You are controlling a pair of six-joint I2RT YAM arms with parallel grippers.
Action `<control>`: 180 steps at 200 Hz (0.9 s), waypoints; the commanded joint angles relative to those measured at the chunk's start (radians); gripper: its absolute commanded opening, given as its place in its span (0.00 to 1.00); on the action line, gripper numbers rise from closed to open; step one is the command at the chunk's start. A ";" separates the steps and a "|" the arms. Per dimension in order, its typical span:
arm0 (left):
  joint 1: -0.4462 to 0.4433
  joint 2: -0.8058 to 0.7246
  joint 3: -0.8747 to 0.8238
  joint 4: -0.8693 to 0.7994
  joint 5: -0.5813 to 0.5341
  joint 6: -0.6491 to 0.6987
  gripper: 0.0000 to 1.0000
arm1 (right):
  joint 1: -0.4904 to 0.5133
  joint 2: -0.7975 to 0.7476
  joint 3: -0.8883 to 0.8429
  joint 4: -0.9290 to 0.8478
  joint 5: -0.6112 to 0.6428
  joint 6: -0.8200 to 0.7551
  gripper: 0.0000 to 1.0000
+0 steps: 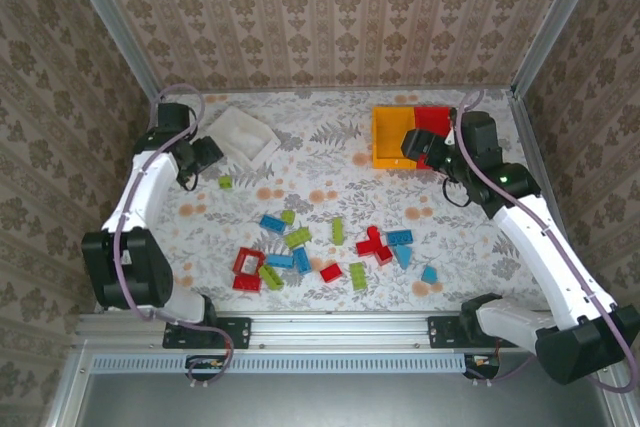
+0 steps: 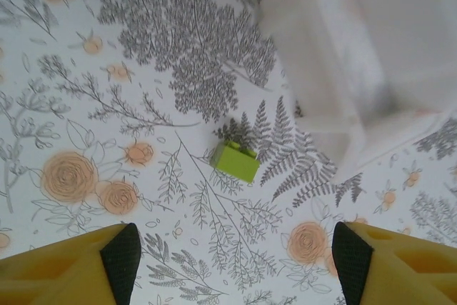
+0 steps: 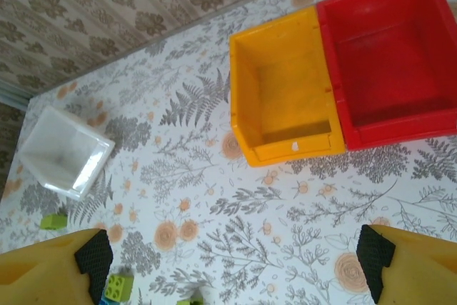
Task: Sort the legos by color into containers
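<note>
Blue, red and lime green legos [image 1: 330, 247] lie scattered across the middle of the table. One lime brick [image 1: 225, 182] [image 2: 236, 161] lies apart near the white bin [image 1: 243, 137] [image 2: 364, 55]. My left gripper [image 1: 205, 157] [image 2: 235, 262] hovers just short of that brick, open and empty, fingers [image 2: 121, 255] wide apart. At the back right the orange-yellow bin [image 1: 390, 139] [image 3: 285, 91] and red bin [image 1: 434, 119] [image 3: 393, 62] stand side by side, both empty. My right gripper [image 1: 420, 145] [image 3: 235, 258] hangs open over the cloth in front of them, holding nothing.
The table wears a floral cloth [image 1: 330, 182] and is walled by patterned panels on three sides. The right wrist view also catches the white bin [image 3: 64, 151] and two lime bricks [image 3: 53, 221] [image 3: 118, 287] at its left edge.
</note>
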 commanded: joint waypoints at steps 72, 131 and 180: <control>0.039 0.304 0.190 0.077 0.126 0.144 0.57 | 0.029 0.127 0.042 -0.004 -0.050 -0.054 0.87; 0.008 0.421 0.303 0.113 0.129 0.115 0.65 | 0.025 0.201 0.082 -0.006 -0.066 -0.085 0.89; -0.032 0.478 0.367 0.106 0.102 0.101 0.65 | -0.002 0.250 0.104 0.002 -0.094 -0.081 0.88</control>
